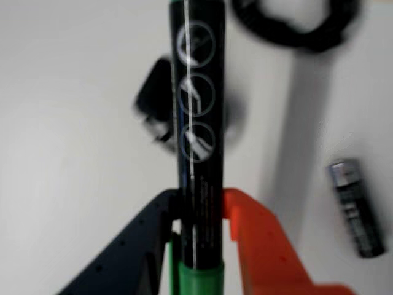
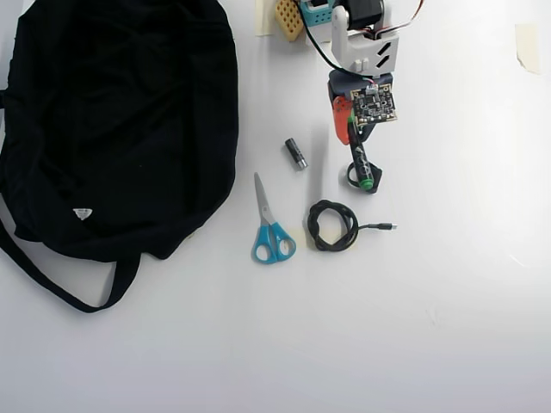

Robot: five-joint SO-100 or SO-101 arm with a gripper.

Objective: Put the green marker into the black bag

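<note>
The green marker [image 1: 198, 123] has a black barrel with white print and a green end. In the wrist view it stands straight up the middle of the frame. My gripper [image 1: 199, 206] is shut on it, black finger on the left and orange finger on the right. In the overhead view the marker [image 2: 362, 162] sticks out below the gripper [image 2: 354, 138], its green tip toward the bottom of the view. The black bag [image 2: 112, 120] lies floppy at the far left of the overhead view, well apart from the gripper, with a white tag and long straps.
A short grey-black cylinder [image 2: 295, 153] [image 1: 356, 206] lies between bag and gripper. Blue-handled scissors [image 2: 271, 228] and a coiled black cable [image 2: 331, 225] [image 1: 295, 24] lie below it. A small black object [image 1: 153, 101] sits on the table under the marker.
</note>
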